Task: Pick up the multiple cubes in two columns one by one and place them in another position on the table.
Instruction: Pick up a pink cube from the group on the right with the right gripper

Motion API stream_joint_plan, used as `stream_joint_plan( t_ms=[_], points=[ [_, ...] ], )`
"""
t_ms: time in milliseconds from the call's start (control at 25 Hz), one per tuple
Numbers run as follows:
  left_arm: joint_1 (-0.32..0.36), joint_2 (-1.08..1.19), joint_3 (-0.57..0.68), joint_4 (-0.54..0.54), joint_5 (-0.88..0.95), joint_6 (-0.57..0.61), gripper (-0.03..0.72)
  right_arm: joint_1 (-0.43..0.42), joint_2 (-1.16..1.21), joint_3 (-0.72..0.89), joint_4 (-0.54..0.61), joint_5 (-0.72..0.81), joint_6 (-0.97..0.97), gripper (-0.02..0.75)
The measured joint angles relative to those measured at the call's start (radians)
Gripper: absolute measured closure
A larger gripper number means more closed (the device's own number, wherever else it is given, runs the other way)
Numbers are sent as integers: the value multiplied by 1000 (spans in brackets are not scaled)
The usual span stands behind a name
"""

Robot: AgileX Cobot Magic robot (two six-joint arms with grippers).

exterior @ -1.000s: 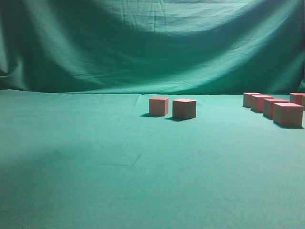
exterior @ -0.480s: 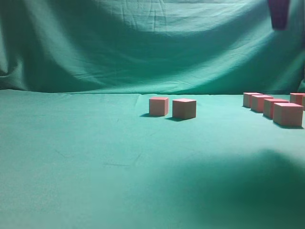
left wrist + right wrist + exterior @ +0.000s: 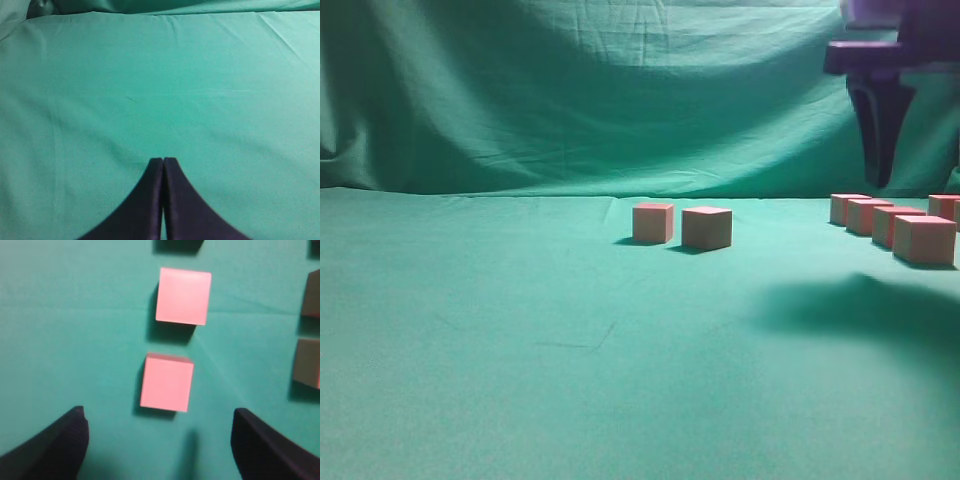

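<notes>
Counting seven cubes [image 3: 707, 227]; right end effector [image 3: 160, 440] gapes empty, left end effector [image 3: 163, 165] pinched together.

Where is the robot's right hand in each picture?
Exterior view: the right hand hangs at the top right, above the row of cubes.
Left wrist view: not in it.
Right wrist view: its two dark fingers stand wide apart at the bottom corners.
Shared landmark: the cubes on the green table.

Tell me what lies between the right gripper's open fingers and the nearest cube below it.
Nothing but bare green table. In the right wrist view the right gripper is open and empty, and the nearest cube sits just ahead of its fingers, untouched.
</notes>
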Motion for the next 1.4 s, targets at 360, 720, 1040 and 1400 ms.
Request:
stream_joint_plan(
  t_ms=[360,720,1040,1400],
  points=[
    [0,0,0,0,0,0,688,0,98,0,-91,-99,92,158],
    [0,0,0,0,0,0,688,0,149,0,-98,-111,108,218],
    [0,0,0,0,0,0,688,0,153,0,-92,-107,108,479],
    [0,0,0,0,0,0,688,60,24,-18,153,38,-158,479]
  ],
)
